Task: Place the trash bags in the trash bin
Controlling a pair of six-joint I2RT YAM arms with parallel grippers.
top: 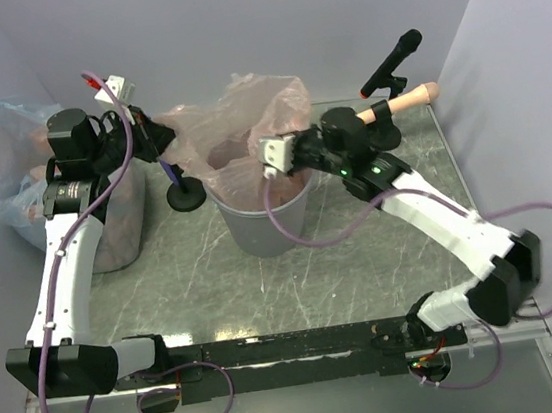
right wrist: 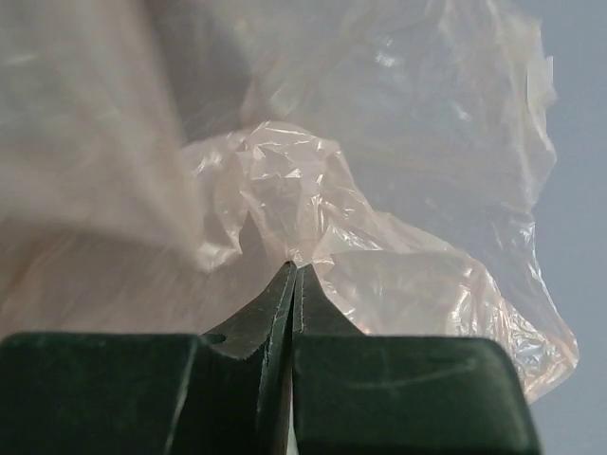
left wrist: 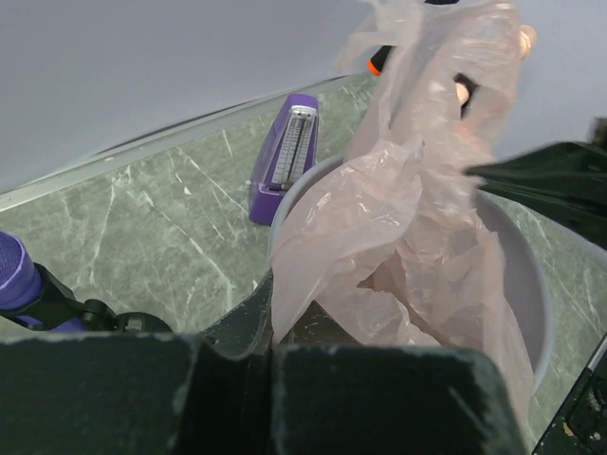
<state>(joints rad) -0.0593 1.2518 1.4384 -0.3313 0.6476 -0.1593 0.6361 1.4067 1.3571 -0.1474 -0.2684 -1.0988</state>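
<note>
Pinching trash bag: left pincer, clenched on crinkled, translucent pink film at 10 o'clock of the trash bin.
Right pincer: clamped tight on a fold at 1 o'clock.
Bin: smooth, round, tapered grey plastic, centred on the veined green surface; bag billows from its mouth toward 12 o'clock.

grey round plastic trash bin: inside hidden under translucent pink plastic trash bag | right wrist view: bag's left part blurred | purple-headed microphone: cut by left edge | clear bluish plastic bag, far left: partly behind left arm, contents unclear
</note>
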